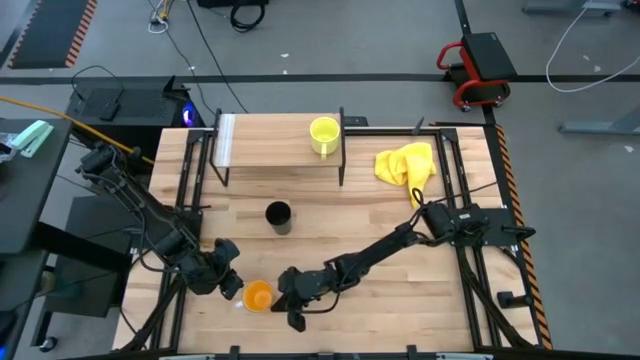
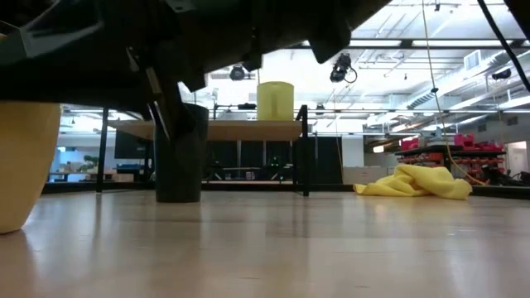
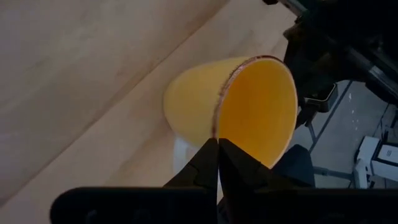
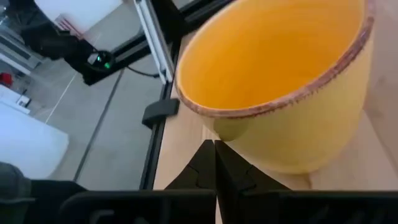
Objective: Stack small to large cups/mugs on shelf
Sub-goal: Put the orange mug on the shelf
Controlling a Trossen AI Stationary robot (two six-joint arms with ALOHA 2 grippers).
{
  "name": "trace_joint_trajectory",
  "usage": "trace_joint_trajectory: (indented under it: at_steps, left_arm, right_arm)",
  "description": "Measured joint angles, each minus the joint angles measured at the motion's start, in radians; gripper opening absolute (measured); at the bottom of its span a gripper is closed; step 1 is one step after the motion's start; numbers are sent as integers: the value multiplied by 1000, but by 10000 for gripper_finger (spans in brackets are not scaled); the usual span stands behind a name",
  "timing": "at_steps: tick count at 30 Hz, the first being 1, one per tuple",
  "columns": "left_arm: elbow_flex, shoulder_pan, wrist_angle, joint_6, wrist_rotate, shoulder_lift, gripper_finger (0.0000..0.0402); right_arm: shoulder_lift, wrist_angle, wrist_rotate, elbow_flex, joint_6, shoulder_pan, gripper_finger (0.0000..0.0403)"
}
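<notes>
The orange mug stands upright on its base near the table's near edge, between my two grippers. My left gripper is shut at the mug's left side and my right gripper is shut at its right side. In the left wrist view the shut left gripper meets the mug at its rim. In the right wrist view the shut right gripper sits just beside the mug. The black cup stands mid-table. The yellow mug stands on the shelf. My left gripper's shut fingertips come slanting down from the table's left, right at the left side of the orange mug's rim; I cannot tell whether they touch it. My right gripper's shut fingertips lie level from the right against the outer wall below the rim; touching or just short, I cannot tell.
A crumpled yellow cloth lies at the table's far right. The shelf's thin black posts stand at the far side. The low view shows the black cup in front of the shelf. Black frame rails run along the table's sides.
</notes>
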Motion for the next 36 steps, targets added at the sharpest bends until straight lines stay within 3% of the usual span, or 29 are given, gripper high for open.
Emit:
trace_joint_trajectory:
  at_steps: [13, 23, 31, 36]
  left_arm:
    - [0, 2, 2, -3, -2, 0, 26]
    - [0, 23, 0, 27, -60, 0, 23]
    - [1, 48, -40, 15, 63, -27, 26]
    - [1, 52, -45, -8, 66, -99, 9]
  right_arm:
    - [-7, -1, 31, 1, 13, -70, 0]
    - [-8, 0, 34, 1, 16, -110, 0]
    - [-10, 1, 6, 1, 59, -97, 2]
    - [-11, 1, -4, 1, 63, -66, 2]
